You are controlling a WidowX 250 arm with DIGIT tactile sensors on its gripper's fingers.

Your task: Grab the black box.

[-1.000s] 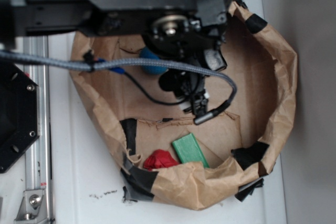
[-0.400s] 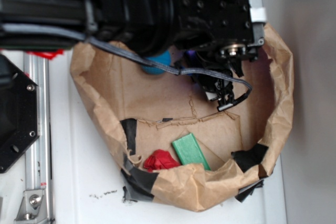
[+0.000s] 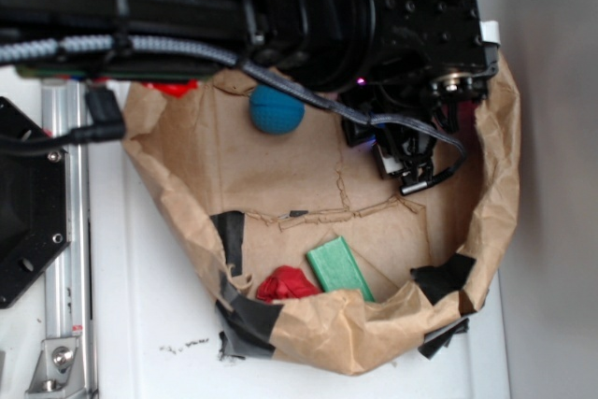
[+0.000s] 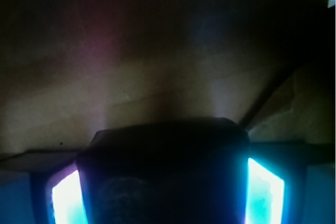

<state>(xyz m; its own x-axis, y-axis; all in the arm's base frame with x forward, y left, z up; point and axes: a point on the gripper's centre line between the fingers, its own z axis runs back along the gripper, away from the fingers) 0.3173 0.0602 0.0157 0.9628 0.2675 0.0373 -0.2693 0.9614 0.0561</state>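
The small glossy black box (image 4: 165, 169) fills the lower middle of my wrist view, a dark rounded slab sitting between my two glowing fingers (image 4: 65, 198), one on each side. In the exterior view it lies under my gripper (image 3: 404, 161), on the right half of the crumpled brown paper basin (image 3: 505, 165), mostly hidden by my own links. I judge I am at the closing step: my fingers straddle the box, still spread, though I cannot tell whether they touch it. Next I need to press them together squarely, then lift. My arm reaches in from the top left, wrist bent down, well apart from the textured blue ball (image 3: 277, 109) and green rectangular block (image 3: 339, 269)
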